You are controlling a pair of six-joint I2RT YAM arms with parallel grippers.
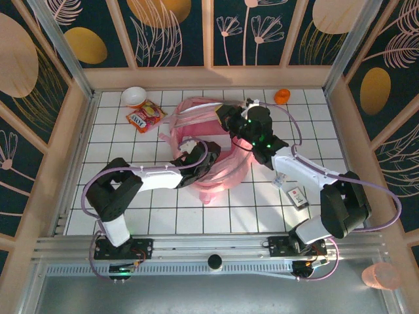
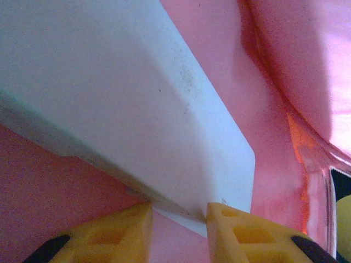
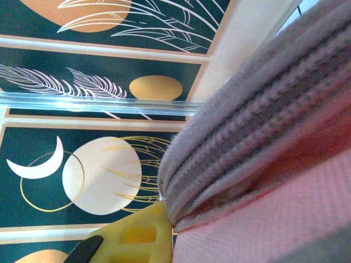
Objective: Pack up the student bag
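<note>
The pink student bag [image 1: 219, 171] lies slumped in the middle of the tiled table. My left gripper [image 1: 198, 156] reaches into it from the left. In the left wrist view its yellow fingers [image 2: 241, 233] are still apart and closing at the lower edge of a flat white book-like slab [image 2: 137, 104], with pink lining [image 2: 274, 126] all around. My right gripper [image 1: 227, 118] is at the bag's far rim. In the right wrist view one yellow finger [image 3: 137, 238] pinches the grey-white ribbed trim [image 3: 258, 126] and pink fabric; the other finger is hidden behind the cloth.
A white bowl [image 1: 134, 96] and a red snack packet [image 1: 145, 118] lie at the back left. An orange item [image 1: 282, 96] sits at the back right. A small card-like pack [image 1: 298, 196] lies by the right arm. Wooden walls ring the table.
</note>
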